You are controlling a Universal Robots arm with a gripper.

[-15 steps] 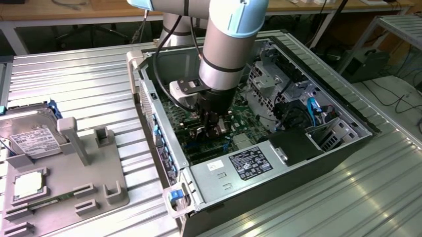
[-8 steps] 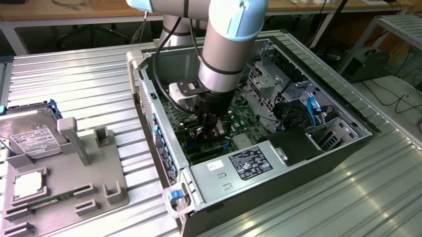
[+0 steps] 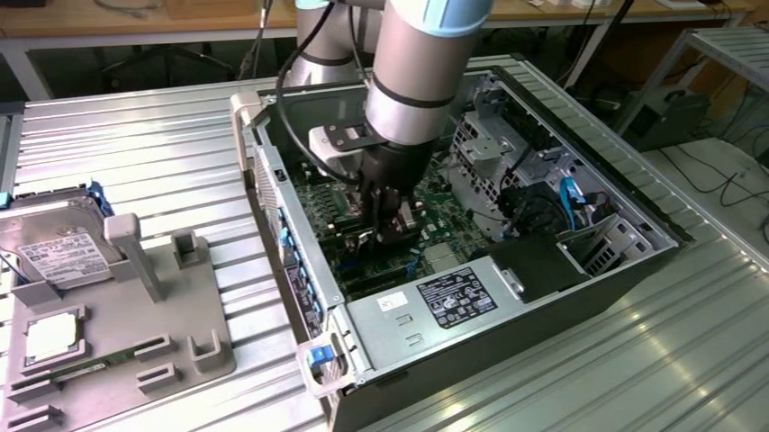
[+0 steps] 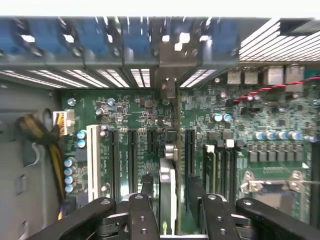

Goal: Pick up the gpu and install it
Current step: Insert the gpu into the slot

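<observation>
- The end effector (image 4: 169,212) is seen with fingers (image 4: 141,215) parted, straddling the gpu (image 4: 168,187).
- The gpu is seated on edge in a motherboard (image 4: 145,117) slot; judged stiff, light, fragile, best gripped by its edges.
- Beyond, the computer case (image 3: 625,211) lies open on the worktop (image 3: 132,153).

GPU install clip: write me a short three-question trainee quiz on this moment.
1. True or false: the gpu stands on edge on the motherboard, between the jaws.
2. In the exterior view, where is the hard drive relative to the computer case? A) to the exterior view's left B) to the exterior view's right C) inside it
3. Fill in: the jaws are ___ (open / shut on the card).
Key: 1 true; 2 A; 3 open.
</observation>
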